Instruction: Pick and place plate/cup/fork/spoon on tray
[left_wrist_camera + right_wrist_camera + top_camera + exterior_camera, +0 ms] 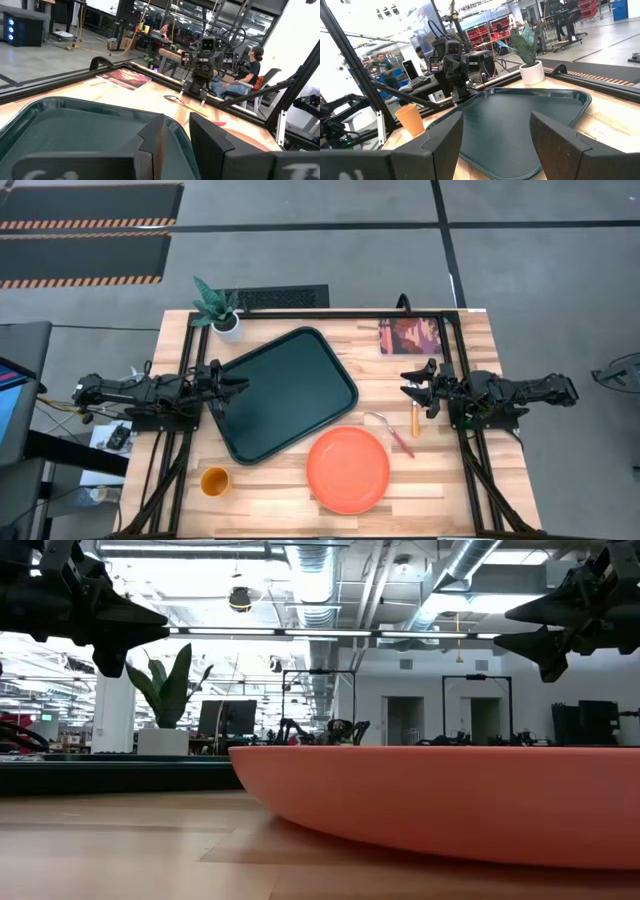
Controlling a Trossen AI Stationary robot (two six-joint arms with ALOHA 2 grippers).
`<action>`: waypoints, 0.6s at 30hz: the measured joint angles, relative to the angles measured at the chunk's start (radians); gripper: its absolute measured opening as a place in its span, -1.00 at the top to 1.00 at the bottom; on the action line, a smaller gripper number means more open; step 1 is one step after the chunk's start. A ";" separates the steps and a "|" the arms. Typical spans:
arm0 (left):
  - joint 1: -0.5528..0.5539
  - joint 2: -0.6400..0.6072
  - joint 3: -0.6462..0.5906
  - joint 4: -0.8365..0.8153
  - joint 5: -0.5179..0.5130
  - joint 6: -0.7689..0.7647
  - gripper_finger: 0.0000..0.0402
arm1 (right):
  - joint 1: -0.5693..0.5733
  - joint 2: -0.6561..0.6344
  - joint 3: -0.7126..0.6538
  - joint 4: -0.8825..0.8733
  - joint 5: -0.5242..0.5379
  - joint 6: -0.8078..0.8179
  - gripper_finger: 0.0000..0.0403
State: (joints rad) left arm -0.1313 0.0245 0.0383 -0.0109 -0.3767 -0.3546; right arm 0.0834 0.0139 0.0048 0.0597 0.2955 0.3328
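Note:
The dark green tray (pixel 285 393) lies slanted in the middle of the table. The orange-red plate (pixel 348 468) rests on the wood near the front edge, and the small orange cup (pixel 215 481) stands upright at the front left. The red-handled fork (pixel 401 442) and the orange-handled spoon (pixel 416 420) lie on the table right of the plate. My left gripper (pixel 238 386) is open and empty above the tray's left edge. My right gripper (pixel 410 381) is open and empty above the table, just beyond the spoon.
A white pot with a green plant (pixel 226 320) stands at the far left corner. A reddish picture card (pixel 410 337) lies at the far right. Bare wood shows between the plate and the cup. People sit in the room beyond the table (pixel 252 62).

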 joint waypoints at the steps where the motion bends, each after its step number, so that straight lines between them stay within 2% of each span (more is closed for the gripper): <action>1: 0.000 0.000 0.000 0.000 0.000 0.000 0.61 | 0.000 0.000 0.000 0.000 0.000 0.000 -0.27; 9: 0.000 0.000 0.000 0.004 -0.002 0.002 0.61 | 0.000 0.000 0.000 0.000 0.000 0.000 -0.27; 13: 0.000 0.000 0.000 0.012 -0.041 0.020 0.61 | 0.000 0.000 0.000 0.000 0.000 0.000 -0.27; 18: 0.000 0.000 0.000 0.013 -0.040 -0.047 0.61 | 0.000 0.000 0.000 0.000 0.000 0.000 -0.27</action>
State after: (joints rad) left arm -0.1314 0.0246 0.0380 0.0017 -0.4171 -0.4020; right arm 0.0834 0.0135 0.0048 0.0597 0.2955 0.3328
